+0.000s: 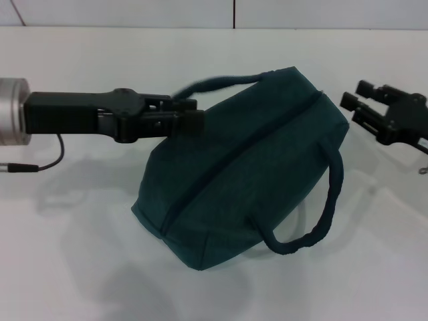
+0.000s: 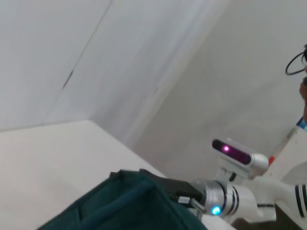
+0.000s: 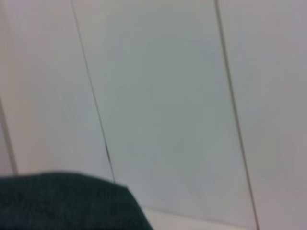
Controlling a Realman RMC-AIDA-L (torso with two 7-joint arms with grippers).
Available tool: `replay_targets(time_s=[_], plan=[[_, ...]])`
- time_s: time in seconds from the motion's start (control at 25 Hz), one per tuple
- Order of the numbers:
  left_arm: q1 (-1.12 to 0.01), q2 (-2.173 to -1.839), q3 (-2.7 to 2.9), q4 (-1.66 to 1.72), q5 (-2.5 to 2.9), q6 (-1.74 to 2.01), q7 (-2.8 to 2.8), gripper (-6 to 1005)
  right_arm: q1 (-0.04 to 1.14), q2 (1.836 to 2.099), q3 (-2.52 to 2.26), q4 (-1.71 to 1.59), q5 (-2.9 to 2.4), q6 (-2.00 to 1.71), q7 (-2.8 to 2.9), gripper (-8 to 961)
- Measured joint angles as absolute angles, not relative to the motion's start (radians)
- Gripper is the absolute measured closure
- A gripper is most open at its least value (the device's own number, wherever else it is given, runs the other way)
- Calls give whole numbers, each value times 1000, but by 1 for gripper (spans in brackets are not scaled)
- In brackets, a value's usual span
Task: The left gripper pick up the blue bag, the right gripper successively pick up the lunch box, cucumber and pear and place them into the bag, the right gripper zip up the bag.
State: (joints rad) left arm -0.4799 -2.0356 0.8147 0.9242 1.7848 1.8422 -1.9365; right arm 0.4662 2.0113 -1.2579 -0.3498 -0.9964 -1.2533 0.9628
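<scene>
The blue bag stands in the middle of the white table, and the zipper line along its top looks closed. My left gripper reaches in from the left and is opening at the bag's far handle. The near handle hangs loose down the bag's side. My right gripper hovers just right of the bag's top corner, open and holding nothing. The bag's fabric fills the lower edge of the left wrist view and a corner of the right wrist view. The lunch box, cucumber and pear are out of view.
The white table spreads around the bag. A thin black cable trails from my left arm onto the table. A white panelled wall runs along the back edge. My right arm shows beyond the bag in the left wrist view.
</scene>
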Motion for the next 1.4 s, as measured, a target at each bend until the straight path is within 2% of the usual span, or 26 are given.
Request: replay_targets(time_s=[0.44, 0.52, 0.96, 1.4], plan=[[-435, -2035, 744, 832, 1654, 1844, -1762, 425, 389, 2005, -1149, -344, -994, -1422, 957, 385], [-434, -2037, 738, 806, 1635, 1847, -1706, 427, 382, 2003, -1143, -348, -994, -1510, 935, 309], [-423, -2082, 756, 730, 1596, 1947, -1332, 429, 443, 1986, -1155, -401, -1094, -1890, 954, 316], [-419, -2082, 876, 709, 1606, 1960, -1272, 429, 565, 1951, -1155, -489, -1401, -1913, 1235, 313]])
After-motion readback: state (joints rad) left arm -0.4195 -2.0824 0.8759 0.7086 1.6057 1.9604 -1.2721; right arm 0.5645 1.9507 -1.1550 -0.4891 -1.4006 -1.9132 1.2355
